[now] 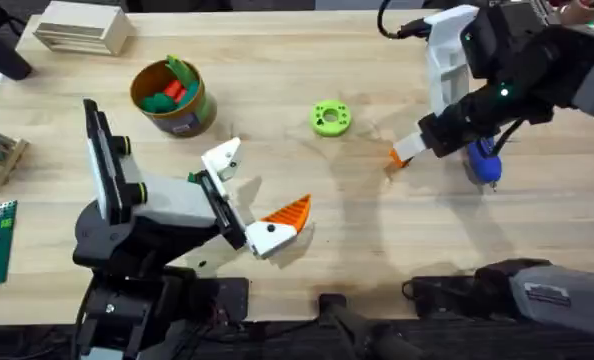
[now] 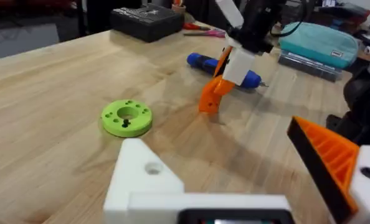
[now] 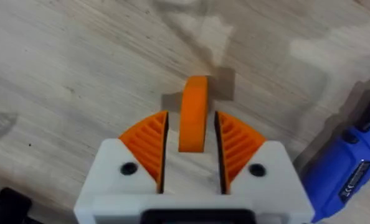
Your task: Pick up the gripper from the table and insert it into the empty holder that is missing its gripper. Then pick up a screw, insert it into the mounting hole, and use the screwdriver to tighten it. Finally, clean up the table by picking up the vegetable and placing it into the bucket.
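Two ribbed orange pads of the right claw (image 3: 191, 155) are open around the small loose orange plastic wedge finger (image 3: 193, 121), not yet gripping it; the blue cylindrical screwdriver (image 3: 353, 168) is lying just beside. The left claw (image 1: 247, 200) is spread open, its white plastic holder block (image 1: 222, 158) waiting empty.

Overhead looks down at the table (image 1: 277, 120); wrist views sit low, sharing the screwdriver (image 2: 219, 67)

The worktop (image 1: 377, 250) is evenly and brightly lit from above, soft shadows are cast beside the arms, the near white block (image 2: 172, 193) is rendered blurred in the left wrist view, and no glare is seen.
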